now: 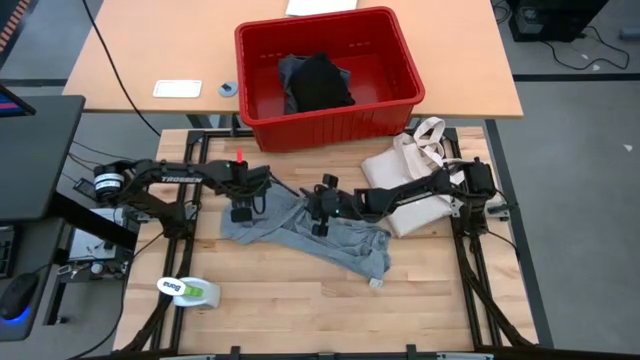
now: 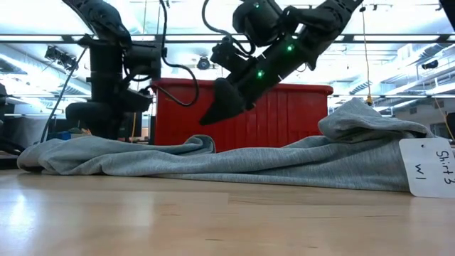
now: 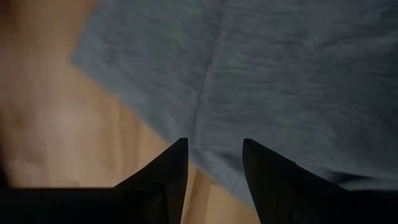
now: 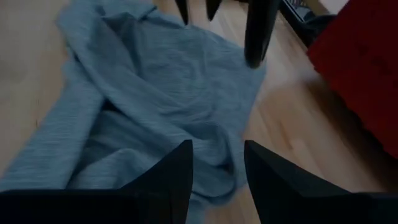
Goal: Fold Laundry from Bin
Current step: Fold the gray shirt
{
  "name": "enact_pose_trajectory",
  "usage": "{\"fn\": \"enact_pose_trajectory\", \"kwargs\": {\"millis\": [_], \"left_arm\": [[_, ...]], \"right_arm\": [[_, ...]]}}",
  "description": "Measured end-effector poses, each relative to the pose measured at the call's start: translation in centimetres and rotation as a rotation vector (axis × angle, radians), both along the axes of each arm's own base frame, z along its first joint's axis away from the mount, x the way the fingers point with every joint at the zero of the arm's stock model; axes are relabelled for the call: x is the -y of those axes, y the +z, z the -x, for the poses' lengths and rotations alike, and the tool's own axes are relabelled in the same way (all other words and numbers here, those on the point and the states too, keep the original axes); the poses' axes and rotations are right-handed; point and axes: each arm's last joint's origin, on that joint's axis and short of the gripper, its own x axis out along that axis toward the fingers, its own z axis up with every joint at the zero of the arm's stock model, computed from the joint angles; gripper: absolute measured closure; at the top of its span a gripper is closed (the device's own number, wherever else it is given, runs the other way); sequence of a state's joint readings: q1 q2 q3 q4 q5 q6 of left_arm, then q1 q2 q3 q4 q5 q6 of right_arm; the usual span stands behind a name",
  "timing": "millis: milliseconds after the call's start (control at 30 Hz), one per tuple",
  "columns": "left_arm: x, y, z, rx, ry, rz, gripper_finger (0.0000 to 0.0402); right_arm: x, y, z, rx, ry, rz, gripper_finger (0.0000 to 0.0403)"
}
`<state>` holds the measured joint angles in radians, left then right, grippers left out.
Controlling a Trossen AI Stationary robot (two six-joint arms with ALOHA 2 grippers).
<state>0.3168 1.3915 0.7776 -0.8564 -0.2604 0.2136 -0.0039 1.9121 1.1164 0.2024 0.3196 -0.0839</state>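
Note:
A light grey T-shirt (image 1: pixel 300 238) lies crumpled and partly spread on the wooden table, with a white paper tag (image 2: pixel 431 167) at its near right end. My left gripper (image 3: pixel 214 163) is open and points down over the shirt's left part (image 1: pixel 240 214), close to its edge. My right gripper (image 4: pixel 217 163) is open and slants down toward the shirt's middle (image 1: pixel 320 228), its tips clear above the cloth (image 2: pixel 212 117). The red bin (image 1: pixel 330 125) stands behind the shirt. A black garment (image 1: pixel 320 82) lies in it on another piece of cloth.
A cream tote bag (image 1: pixel 415 165) lies at the table's far right, under my right arm. A white-and-green bottle (image 1: pixel 190 290) sits near the front left corner. Bare wood lies along the table's near edge.

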Motion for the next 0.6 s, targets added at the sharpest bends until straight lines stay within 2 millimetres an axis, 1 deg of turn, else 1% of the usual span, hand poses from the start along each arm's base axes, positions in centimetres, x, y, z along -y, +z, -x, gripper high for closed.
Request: {"fn": "enact_pose_trajectory", "kwargs": {"millis": [133, 333, 467, 600], "left_arm": [[-0.7, -0.4, -0.1, -0.001, -0.048, 0.033, 0.0242], [-1.1, -0.5, -0.2, -0.016, -0.13, 0.026, 0.0242], [-1.1, -0.5, -0.3, -0.012, -0.133, 0.024, 0.0243], [-1.5, -1.4, -0.6, -0.027, -0.12, 0.039, 0.0253]], "right_arm": [[0.5, 0.0, 0.0, -0.013, 0.041, 0.01, 0.0251], [1.1, 0.1, -0.1, -0.004, 0.058, 0.041, 0.0251], [1.4, 0.3, -0.2, 0.006, 0.07, 0.047, 0.0251], [1.3, 0.4, -0.3, 0.019, 0.107, 0.049, 0.0251]]}}
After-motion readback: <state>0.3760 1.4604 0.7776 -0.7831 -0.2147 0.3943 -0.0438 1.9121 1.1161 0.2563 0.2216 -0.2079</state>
